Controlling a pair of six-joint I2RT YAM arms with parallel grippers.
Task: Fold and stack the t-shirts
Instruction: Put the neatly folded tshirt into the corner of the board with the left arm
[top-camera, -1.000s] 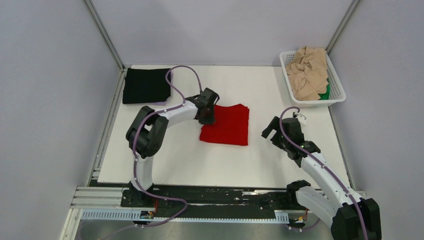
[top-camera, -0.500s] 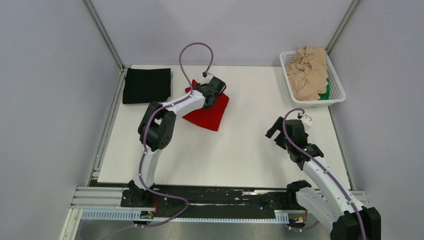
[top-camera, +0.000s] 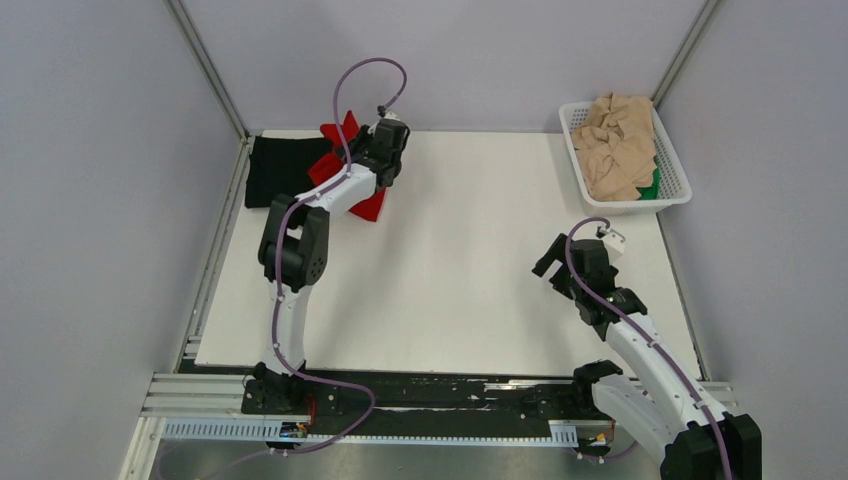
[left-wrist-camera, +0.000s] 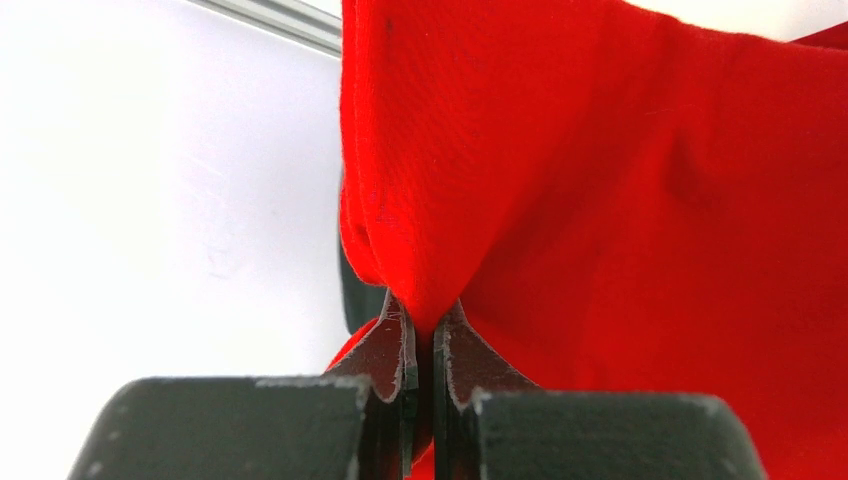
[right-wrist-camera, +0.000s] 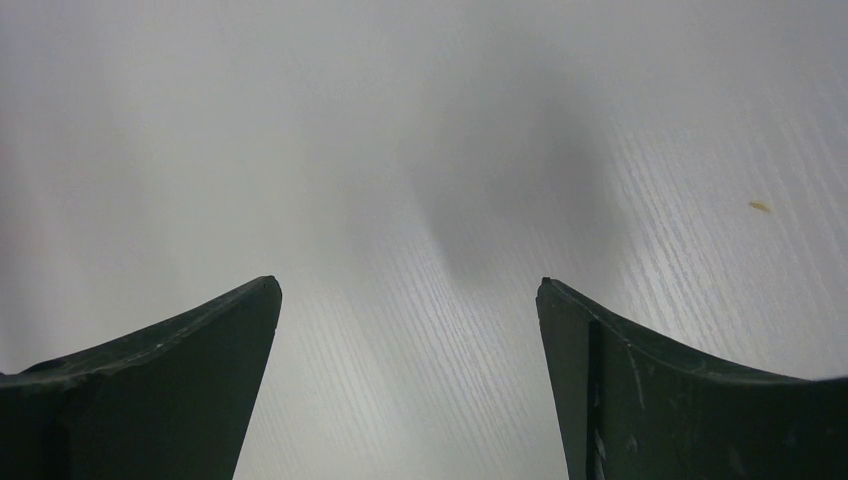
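- Red t-shirt (left-wrist-camera: 620, 200): off the table, hanging in a bunched fold from one pinched edge. It sits at the far left of the table (top-camera: 450, 280), with loose corners sticking up and out around the wrist in the overhead view.
- Left gripper (left-wrist-camera: 423, 330): jaws pressed together on a ridge of the red cloth, with fabric spilling out to both sides of the pinch. The arm is stretched far forward and leans right.
- Black t-shirt (top-camera: 280, 170): folded flat into a rough square in the far-left corner, and it looks like the base of the stack.
- Key relation: the black square lies just to the left of the left gripper. From above, the hanging red cloth overlaps its right edge; whether the two touch I cannot tell.
- Judgement: the red piece needs to travel a little further left before lowering, so that it lands squarely on the black one rather than half off its edge.
- Right gripper (right-wrist-camera: 408, 290): jaws wide apart, holding nothing, above bare table on the right side. It is well apart from both shirts, so the left arm is plainly the nearer one.
- White lattice basket (top-camera: 575, 150): far-right corner, holding crumpled beige t-shirts (top-camera: 615, 140) and a green t-shirt (top-camera: 653, 183) showing at the near end, all unfolded.
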